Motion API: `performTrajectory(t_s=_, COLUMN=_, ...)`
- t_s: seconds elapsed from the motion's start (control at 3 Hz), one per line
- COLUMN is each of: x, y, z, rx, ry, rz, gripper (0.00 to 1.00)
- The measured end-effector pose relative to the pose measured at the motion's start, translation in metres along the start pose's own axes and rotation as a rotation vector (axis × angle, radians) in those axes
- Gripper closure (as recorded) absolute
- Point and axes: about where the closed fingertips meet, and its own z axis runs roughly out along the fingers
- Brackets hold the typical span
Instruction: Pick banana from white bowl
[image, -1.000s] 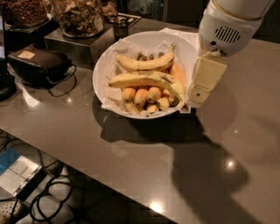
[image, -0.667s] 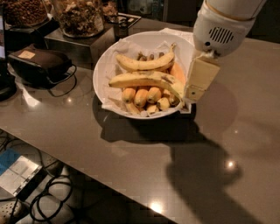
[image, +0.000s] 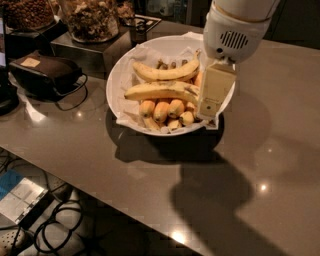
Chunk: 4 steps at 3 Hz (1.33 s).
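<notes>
Step in hand: approach, judged from position; the banana is not yet lifted. The gripper (image: 209, 107) hangs from the white arm head over the right side of the white bowl (image: 117, 75), its cream-coloured lower part reaching down inside the rim, just beside the right ends of the long fruit. Whether the jaws are released or clenched cannot be told from this view. The banana (image: 160, 74) lies across the upper middle of the bowl on the crumpled paper lining (image: 131, 117), nearly level, with its ends curving upward. It is long, thick and yellow. A second long banana (image: 155, 91) lies just below it, close alongside, and a cluster of short stubby bananas (image: 162, 110) fills the front of the bowl. The bowl stands on the grey counter (image: 75, 145). The next move probably calls for shifting the gripper left and toward the rear, centring it over the upper fruit with the jaws across its width, then descending without catching the neighbouring banana or the paper.
</notes>
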Motion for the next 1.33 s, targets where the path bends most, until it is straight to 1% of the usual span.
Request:
performTrajectory(t_s=0.33, x=-0.014, y=0.001, z=0.006, rx=-0.01, ry=0.02, rz=-0.027, gripper=0.26)
performTrajectory(t_s=0.67, x=-0.025, y=-0.005, z=0.011, rx=-0.009, ry=0.029, rz=-0.034, gripper=0.28)
performTrajectory(t_s=1.0, x=-0.032, y=-0.016, z=0.012, rx=0.005, ry=0.033, rz=-0.027, gripper=0.3)
performTrajectory(t_s=1.33, x=-0.035, y=-0.026, z=0.018, rx=0.006, ry=0.043, rz=-0.021, gripper=0.31)
